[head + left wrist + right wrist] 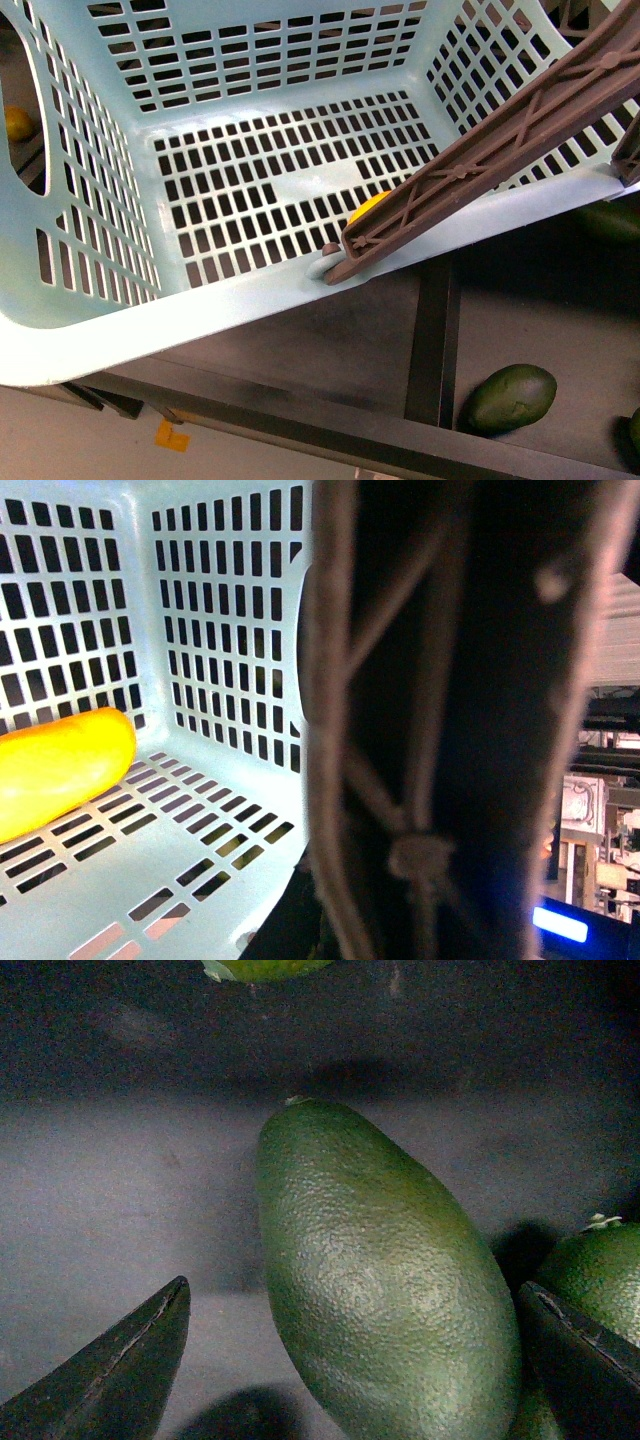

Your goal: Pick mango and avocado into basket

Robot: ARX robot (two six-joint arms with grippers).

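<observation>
A: Biggest first?
B: Teal basket (pixel 100 330) fills most of the front view; dark table (pixel 330 350) shows below and to the right of it; brown handle (pixel 500 140) lies slanted across the basket's near right corner; in the left wrist view that handle (pixel 440 720) is close and blurred.
A: Avocado?
B: Avocado (pixel 510 398) lies on its side on the table, outside the basket, near its front right corner.
A: Mango?
B: Mango (pixel 60 770) is inside the basket, on the slotted floor near a side wall; the front view shows only a yellow sliver behind the handle.
A: Grippers?
B: Right gripper (pixel 352 1288) is spread wide, straddling the avocado; one finger (pixel 120 1380) is clear of it; can't tell if the other touches; it grips nothing. Left gripper shows only in part, at the bottom of the left wrist view.
A: Extras?
B: Second green fruit (pixel 590 1260) sits just beside the avocado; small yellow fruit (pixel 18 122) shows through the basket's hand hole.
</observation>
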